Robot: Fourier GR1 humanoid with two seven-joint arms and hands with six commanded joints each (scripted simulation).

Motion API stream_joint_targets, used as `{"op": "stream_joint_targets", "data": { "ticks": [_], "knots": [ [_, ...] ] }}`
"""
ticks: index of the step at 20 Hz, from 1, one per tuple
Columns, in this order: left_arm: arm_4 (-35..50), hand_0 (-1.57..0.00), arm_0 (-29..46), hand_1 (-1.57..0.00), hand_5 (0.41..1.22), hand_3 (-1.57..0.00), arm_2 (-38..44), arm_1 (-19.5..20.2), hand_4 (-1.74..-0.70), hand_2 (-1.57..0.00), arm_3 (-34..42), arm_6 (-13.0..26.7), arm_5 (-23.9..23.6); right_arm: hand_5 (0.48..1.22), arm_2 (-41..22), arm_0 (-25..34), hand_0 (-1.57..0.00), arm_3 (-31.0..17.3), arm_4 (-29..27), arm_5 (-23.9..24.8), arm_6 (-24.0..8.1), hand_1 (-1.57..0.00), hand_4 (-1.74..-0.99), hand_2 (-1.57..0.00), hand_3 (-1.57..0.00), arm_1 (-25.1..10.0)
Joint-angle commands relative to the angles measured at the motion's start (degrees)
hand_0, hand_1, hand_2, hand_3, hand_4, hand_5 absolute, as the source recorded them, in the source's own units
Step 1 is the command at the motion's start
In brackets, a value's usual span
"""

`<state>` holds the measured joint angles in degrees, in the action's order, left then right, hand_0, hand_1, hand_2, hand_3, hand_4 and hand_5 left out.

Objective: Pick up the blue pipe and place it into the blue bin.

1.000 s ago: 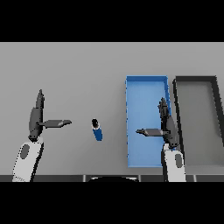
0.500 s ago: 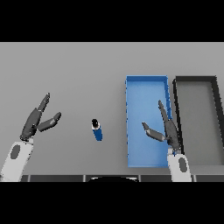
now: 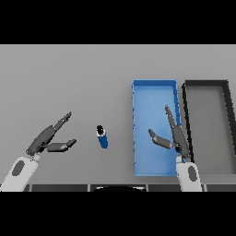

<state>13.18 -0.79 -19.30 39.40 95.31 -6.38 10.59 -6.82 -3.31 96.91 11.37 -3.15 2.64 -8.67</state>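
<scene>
The blue pipe is a short blue cylinder with a dark end, standing upright on the grey table in the middle. To its right lies the blue bin, long and with nothing inside. My left hand hovers open to the left of the pipe, fingers stretched toward it, a clear gap between them. My right hand is open over the bin's near right part, fingers straight and pointing away, thumb out to the left.
A dark grey bin stands right beside the blue bin, on its right. The table's near edge runs just below both hands.
My left hand has swung right and lowered toward the pipe. My right hand has shifted slightly, thumb spread less wide. The pipe has not moved.
</scene>
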Motion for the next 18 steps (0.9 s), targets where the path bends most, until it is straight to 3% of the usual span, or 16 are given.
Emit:
{"op": "stream_joint_targets", "data": {
  "ticks": [1,3,5,10,12,18],
  "knots": [
    [-0.5,0.0,0.5,0.0,0.53,0.0,-0.9,0.6,-1.0,0.0,1.3,1.6,0.3,0.581,0.3,-0.1,0.0,0.5,-0.2,0.1,-0.3,0.0,-1.214,0.0,0.0,-0.2],
    [-1.4,0.0,0.9,0.0,0.496,0.0,-3.6,0.7,-1.03,0.0,3.6,5.7,1.2,0.576,0.1,-0.3,0.0,0.6,-1.1,-0.4,-0.1,0.0,-1.229,0.0,0.0,0.3],
    [-3.0,0.0,0.3,0.0,0.474,0.0,-5.9,-0.6,-1.06,0.0,3.5,7.0,1.9,0.572,0.1,-0.6,0.0,0.4,-0.8,-0.5,0.0,0.0,-1.223,0.0,0.0,0.0],
    [-6.8,0.0,-0.9,0.0,0.47,0.0,-10.1,-4.6,-1.12,0.0,2.1,5.2,2.7,0.57,-0.1,-0.4,0.0,1.3,-0.8,-0.5,-0.7,0.0,-1.21,0.0,0.0,0.2],
    [-7.5,0.0,-3.3,0.0,0.484,0.0,-11.5,-8.4,-1.15,0.0,0.6,5.9,1.8,0.564,0.4,0.2,0.0,0.4,-1.2,-0.9,-1.4,0.0,-1.21,0.0,0.0,-0.2],
    [-9.2,0.0,-6.0,0.0,0.491,0.0,-12.4,-15.5,-1.13,0.0,-5.9,4.8,-0.5,0.551,0.3,-1.9,0.0,0.9,-1.6,-0.9,0.8,0.0,-1.207,0.0,0.0,0.5]
  ]
}}
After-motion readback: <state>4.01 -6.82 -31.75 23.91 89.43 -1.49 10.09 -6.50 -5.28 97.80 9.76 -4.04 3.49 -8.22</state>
